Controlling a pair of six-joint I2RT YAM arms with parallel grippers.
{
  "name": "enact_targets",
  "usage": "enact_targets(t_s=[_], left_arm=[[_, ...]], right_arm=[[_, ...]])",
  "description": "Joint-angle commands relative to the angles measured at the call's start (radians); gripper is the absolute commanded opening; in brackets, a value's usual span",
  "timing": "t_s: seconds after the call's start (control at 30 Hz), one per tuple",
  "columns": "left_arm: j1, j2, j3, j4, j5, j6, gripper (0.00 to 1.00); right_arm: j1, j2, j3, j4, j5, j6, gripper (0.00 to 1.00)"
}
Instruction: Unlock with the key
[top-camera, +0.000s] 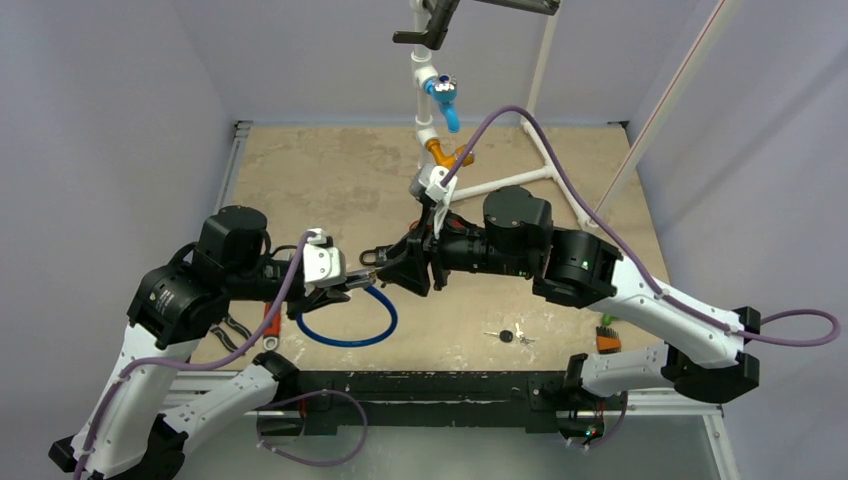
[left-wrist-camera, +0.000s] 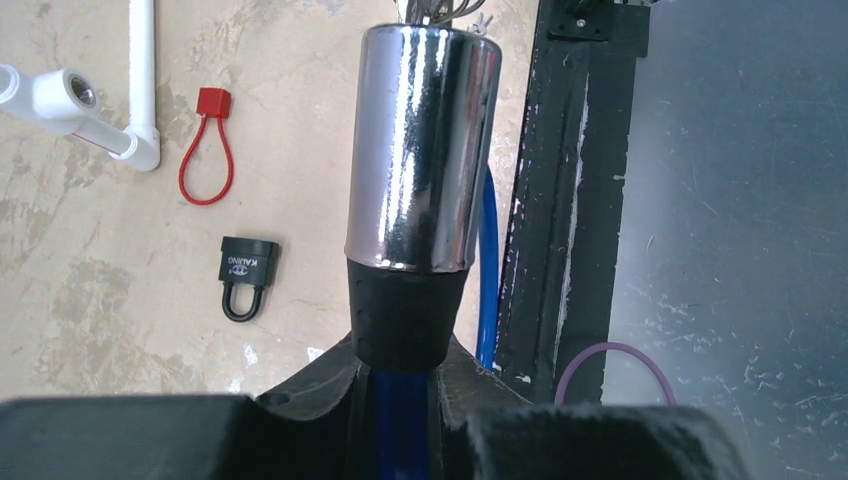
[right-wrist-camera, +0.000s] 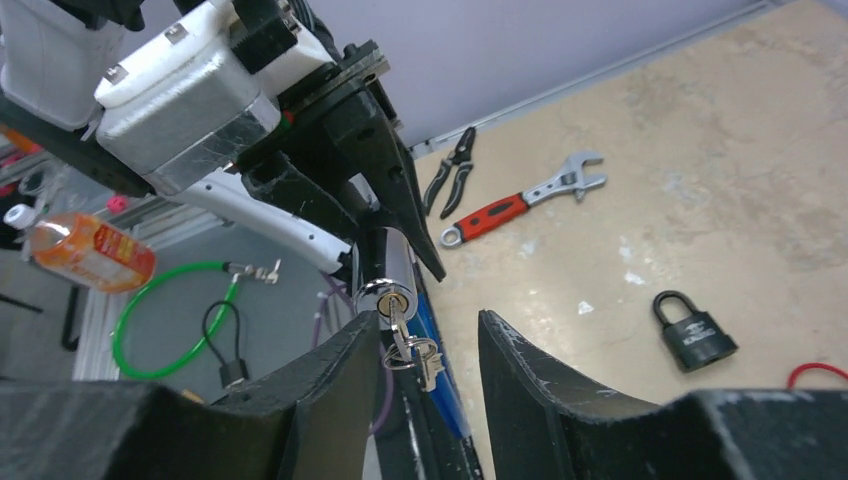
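Note:
My left gripper (left-wrist-camera: 405, 390) is shut on the blue cable lock, right behind its black collar. The lock's chrome cylinder (left-wrist-camera: 420, 150) sticks out past the fingers, held above the table. A key (right-wrist-camera: 400, 322) sits in the keyhole on the cylinder's end face (right-wrist-camera: 385, 297), and a ring with a second key (right-wrist-camera: 428, 365) hangs from it. My right gripper (right-wrist-camera: 428, 320) stands open around the key; its left finger (right-wrist-camera: 340, 370) is right beside the key and its right finger is apart. From above, the right gripper (top-camera: 385, 262) meets the left gripper (top-camera: 345, 285) over the blue cable loop (top-camera: 345, 325).
A black padlock (right-wrist-camera: 695, 335) and a red cable loop (left-wrist-camera: 205, 150) lie on the table. A red-handled wrench (right-wrist-camera: 520, 200) and pliers (right-wrist-camera: 455, 165) lie near the left arm. Loose keys (top-camera: 510, 336) rest near the front edge. A white pipe frame with a blue valve (top-camera: 443, 100) stands at the back.

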Motion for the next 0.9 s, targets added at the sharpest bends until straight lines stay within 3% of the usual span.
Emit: enact_targets(t_s=[0.0,0.13,0.33,0.6,0.87], left_arm=[[-0.008,-0.006,0.05,0.033,0.023,0.015,0.0],[-0.008,-0.006,0.051,0.039,0.023,0.013,0.0],[-0.008,-0.003,0.057,0.063,-0.009,0.007,0.0],[-0.028,-0.001,0.091,0.113,-0.135,0.025,0.0],[-0.189,0.008,0.125,0.118,-0.341,0.202,0.0]], right_arm=[[-0.024,-0.002,0.006,0.072,-0.141,0.042,0.4],[-0.031,0.002,-0.009,0.076,-0.156,0.049,0.31],[-0.037,0.028,-0.024,0.079,-0.184,0.076,0.01],[-0.074,0.05,-0.096,0.147,-0.176,0.207,0.0],[-0.199,0.056,-0.21,0.277,-0.26,0.509,0.0]])
